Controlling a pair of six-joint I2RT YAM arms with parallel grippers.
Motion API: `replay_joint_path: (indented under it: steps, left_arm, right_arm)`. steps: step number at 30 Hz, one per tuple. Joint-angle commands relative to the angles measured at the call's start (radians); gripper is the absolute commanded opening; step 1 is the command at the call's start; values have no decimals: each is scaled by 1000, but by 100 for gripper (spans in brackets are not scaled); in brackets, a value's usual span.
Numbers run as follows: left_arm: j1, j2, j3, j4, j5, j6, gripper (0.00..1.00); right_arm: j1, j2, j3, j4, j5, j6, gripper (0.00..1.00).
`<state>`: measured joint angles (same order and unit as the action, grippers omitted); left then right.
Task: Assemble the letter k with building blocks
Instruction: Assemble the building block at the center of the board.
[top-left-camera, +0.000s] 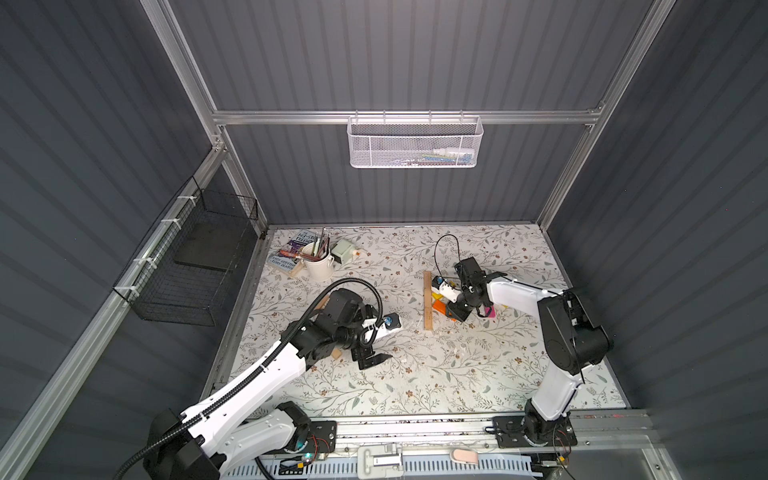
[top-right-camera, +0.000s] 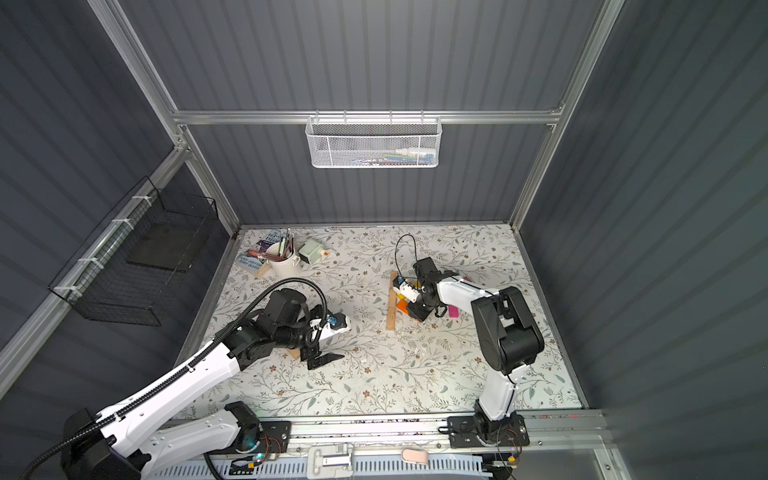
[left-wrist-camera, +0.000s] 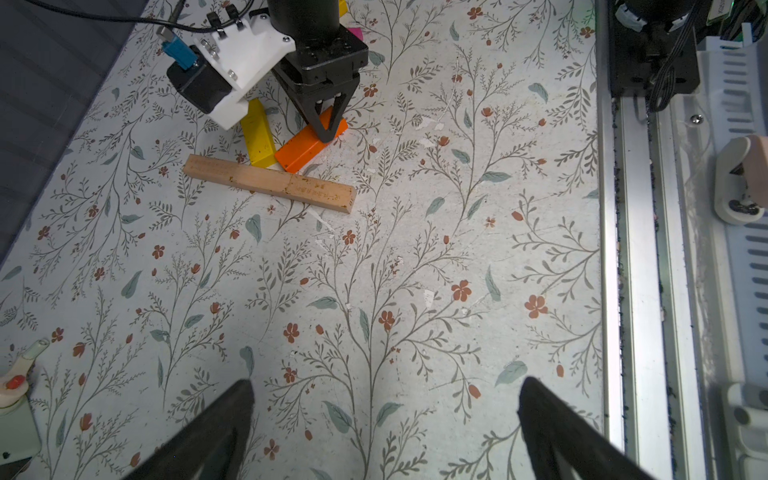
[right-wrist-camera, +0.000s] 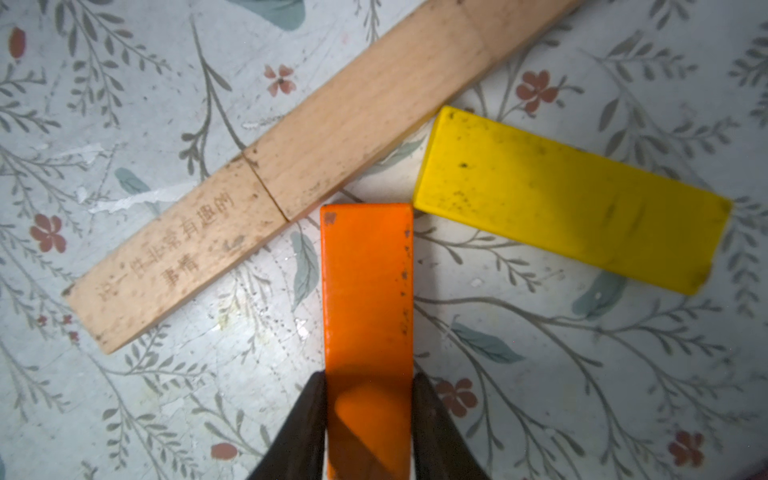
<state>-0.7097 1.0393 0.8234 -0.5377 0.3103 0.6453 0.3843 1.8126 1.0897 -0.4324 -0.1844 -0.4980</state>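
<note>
Right claw (right-wrist-camera: 369, 386): starting to open on the near end of the orange block (right-wrist-camera: 368, 286), one finger on each long side.
Where orange points: at the tan blocks (right-wrist-camera: 353, 124); one far corner sits by the crack where the two tans meet, the other just beside the yellow block (right-wrist-camera: 569, 199).
Long line: both tans lie flat, end to end, on the table (left-wrist-camera: 415, 270).
Yellow: flat, slanting away from the tan line.
Left claw (left-wrist-camera: 386, 384): wide open, holding nothing, over bare table, well apart from the letter.
Flat or lifted: orange rests on the table.
Worry one: nothing holds the tans down, so a small push at the crack could bend or split the line.
Worry two: a sideways slip could knock yellow away and spoil the K.
Worry three: fingers that open crooked or drag back could turn orange.
</note>
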Motion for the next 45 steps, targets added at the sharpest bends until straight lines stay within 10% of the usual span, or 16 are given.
replay_joint_path:
  steps: [1, 34, 45]
  left_arm:
    - [0, 6, -7, -4, -5, 19, 100]
    - [0, 6, -8, -5, -17, 20, 100]
    - [1, -4, -13, 6, -98, -3, 100]
  right_arm:
    - [-2, 24, 11, 4, -12, 6, 33]
    - [-10, -99, -9, 39, -62, 94, 47]
    - [69, -267, 4, 123, 127, 999, 65]
